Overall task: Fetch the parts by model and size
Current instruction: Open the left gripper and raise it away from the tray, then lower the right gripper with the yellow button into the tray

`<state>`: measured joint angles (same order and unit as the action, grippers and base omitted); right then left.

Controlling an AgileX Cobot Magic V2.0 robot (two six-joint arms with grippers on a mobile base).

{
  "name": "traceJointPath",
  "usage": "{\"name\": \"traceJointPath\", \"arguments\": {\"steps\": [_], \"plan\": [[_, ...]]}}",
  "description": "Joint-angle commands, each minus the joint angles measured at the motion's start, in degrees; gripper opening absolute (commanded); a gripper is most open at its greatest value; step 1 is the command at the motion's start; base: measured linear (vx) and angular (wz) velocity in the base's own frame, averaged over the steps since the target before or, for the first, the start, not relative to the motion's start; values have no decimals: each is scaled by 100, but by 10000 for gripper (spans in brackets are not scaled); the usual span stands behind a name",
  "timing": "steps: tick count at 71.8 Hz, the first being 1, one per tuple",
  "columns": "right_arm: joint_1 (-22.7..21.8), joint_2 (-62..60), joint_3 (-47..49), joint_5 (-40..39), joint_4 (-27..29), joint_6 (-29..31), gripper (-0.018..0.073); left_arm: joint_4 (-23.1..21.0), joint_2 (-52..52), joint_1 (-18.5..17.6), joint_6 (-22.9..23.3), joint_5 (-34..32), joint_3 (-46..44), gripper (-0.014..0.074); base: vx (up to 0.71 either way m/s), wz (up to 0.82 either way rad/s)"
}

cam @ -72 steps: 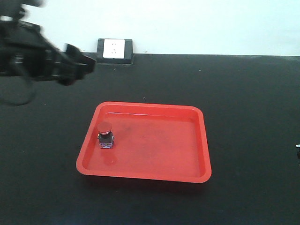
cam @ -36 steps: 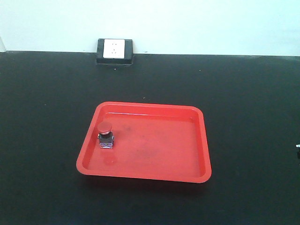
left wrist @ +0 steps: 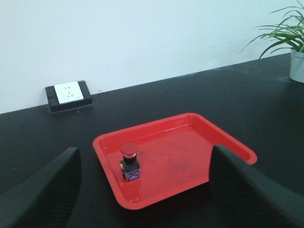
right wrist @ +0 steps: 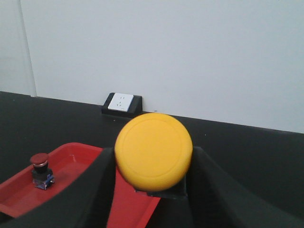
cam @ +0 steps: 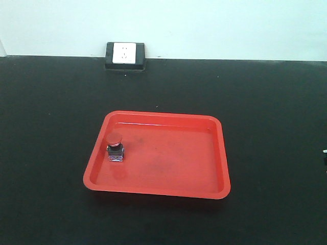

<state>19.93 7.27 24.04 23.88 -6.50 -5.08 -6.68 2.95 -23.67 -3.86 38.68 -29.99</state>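
A red-capped push-button switch (cam: 115, 147) with a dark base stands upright near the left wall of the red tray (cam: 214, 173); the same switch (left wrist: 129, 162) and tray (left wrist: 228, 142) show in the left wrist view, and again as a switch (right wrist: 40, 170) and tray (right wrist: 71, 161) in the right wrist view. My left gripper (left wrist: 142, 190) hangs open, back from the tray's near edge, with nothing between its fingers. My right gripper (right wrist: 153, 166) is shut on the yellow-capped switch (right wrist: 153, 149), cap facing the camera. Neither gripper appears in the front view.
A white wall socket on a black block (cam: 125, 55) sits at the back edge of the black table (cam: 276, 102). A potted green plant (left wrist: 292, 42) stands at the far right in the left wrist view.
The left arm, which earlier reached over the table's back left, has withdrawn out of the front view. The red-capped switch and tray have not moved.
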Motion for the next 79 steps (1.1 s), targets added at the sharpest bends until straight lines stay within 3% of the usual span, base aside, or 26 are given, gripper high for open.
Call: {"name": "traceJointPath", "arguments": {"steps": [1, 34, 55, 79], "plan": [[-27, 522, 296, -436, 27, 34, -8, -72, 1, -31, -2, -487, 105, 519, 0, 0], [-14, 4252, 2225, -52, 482, 99, -5, -72, 17, -31, -2, -491, 404, 519, 0, 0], [-9, 6552, 3522, 367, 1312, 689, -2, -72, 17, -31, -2, -454, 404, 519, 0, 0], [-9, 8224, 4209, 275, 1728, 717, 5, -72, 17, -31, -2, -461, 404, 519, 0, 0]]}}
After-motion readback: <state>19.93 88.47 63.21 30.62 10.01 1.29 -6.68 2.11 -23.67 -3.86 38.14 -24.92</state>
